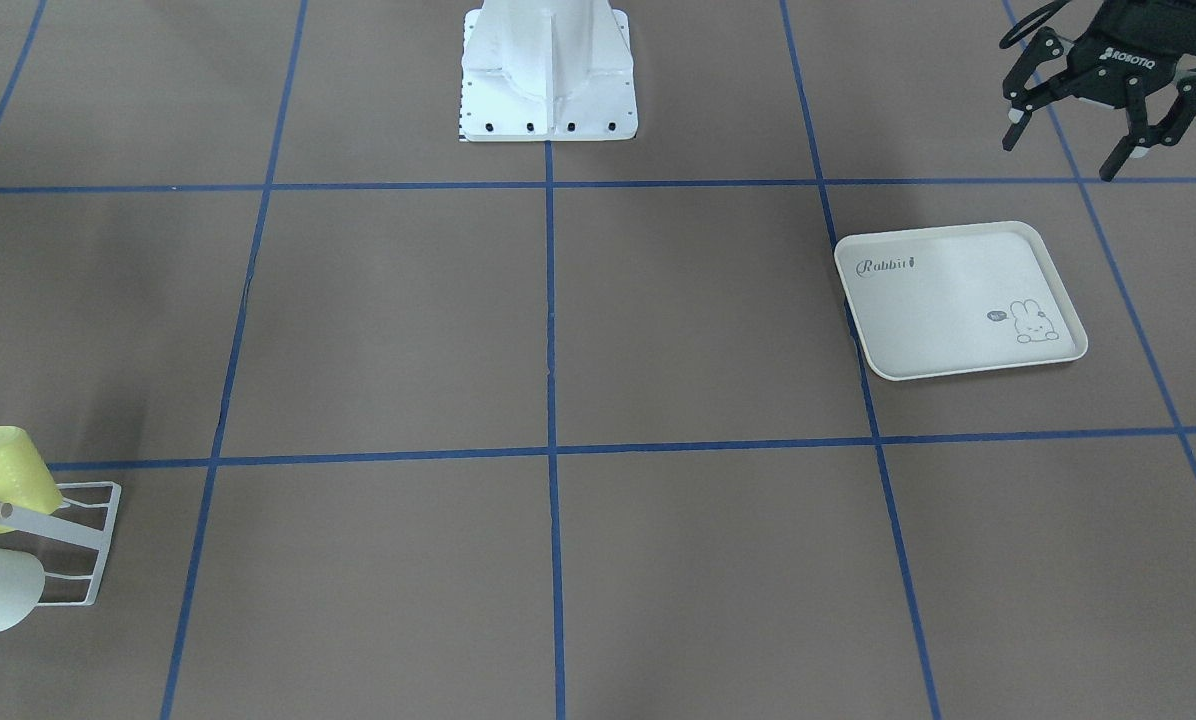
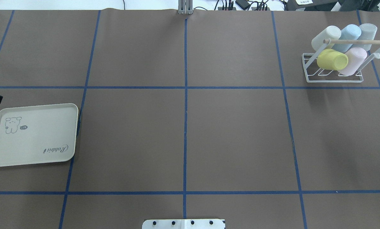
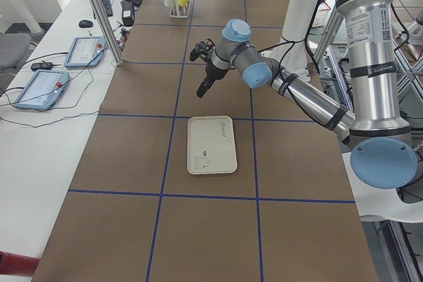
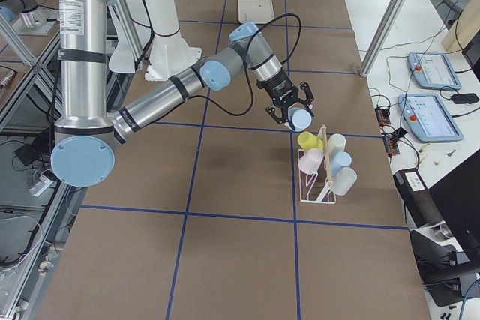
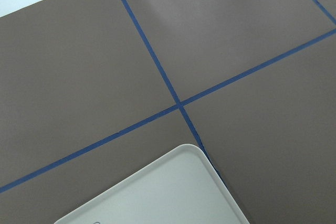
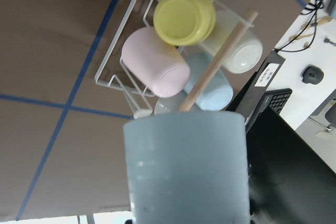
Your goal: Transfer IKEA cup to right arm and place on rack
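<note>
Blue cup (image 6: 186,166) held at the rack (image 2: 307,72)
Front view: left gripper (image 1: 1066,150) spread wide, empty, near the tray (image 1: 948,300). Overhead: rack carries 5 cups. Right side: right gripper (image 4: 292,114) beside rack. Right wrist: it clasps the blue cup, near the dowel (image 6: 215,69).

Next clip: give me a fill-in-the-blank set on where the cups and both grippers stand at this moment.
1. The right gripper holds a cup whose colour is ____.
2. The rack already carries ____ cups.
3. The left gripper holds nothing, and its jaws are ____.
4. The rabbit-print tray has ____ cups on it.

Missing words: light blue; five; open; no.
</note>
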Controlling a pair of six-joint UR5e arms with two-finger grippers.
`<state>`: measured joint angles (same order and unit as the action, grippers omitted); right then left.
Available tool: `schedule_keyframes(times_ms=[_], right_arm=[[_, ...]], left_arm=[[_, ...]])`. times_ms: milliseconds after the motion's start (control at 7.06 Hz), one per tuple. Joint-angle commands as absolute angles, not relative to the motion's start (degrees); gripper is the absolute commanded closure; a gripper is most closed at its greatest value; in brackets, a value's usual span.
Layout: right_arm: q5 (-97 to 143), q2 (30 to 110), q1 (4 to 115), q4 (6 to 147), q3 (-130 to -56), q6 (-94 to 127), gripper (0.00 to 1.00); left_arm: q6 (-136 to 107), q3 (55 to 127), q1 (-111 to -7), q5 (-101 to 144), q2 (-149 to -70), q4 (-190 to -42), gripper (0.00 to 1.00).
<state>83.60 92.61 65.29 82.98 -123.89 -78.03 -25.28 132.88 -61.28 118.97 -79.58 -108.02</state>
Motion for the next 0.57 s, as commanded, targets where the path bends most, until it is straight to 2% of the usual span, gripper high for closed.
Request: schedule_keyframes(times_ms=[0,425], right_arm=[[71.4,92.7,64.8,82.5,-118.8,-88.6,1.0],[62.6,92.8,59.9,77.0,-112.2,-87.7,1.0]], left_arm=[[-25.5,132.8,-61.3,119.1,-79.7,-108.0,0.0],[-25.8,132.9,-61.3,119.1,-79.7,-108.0,0.0]])
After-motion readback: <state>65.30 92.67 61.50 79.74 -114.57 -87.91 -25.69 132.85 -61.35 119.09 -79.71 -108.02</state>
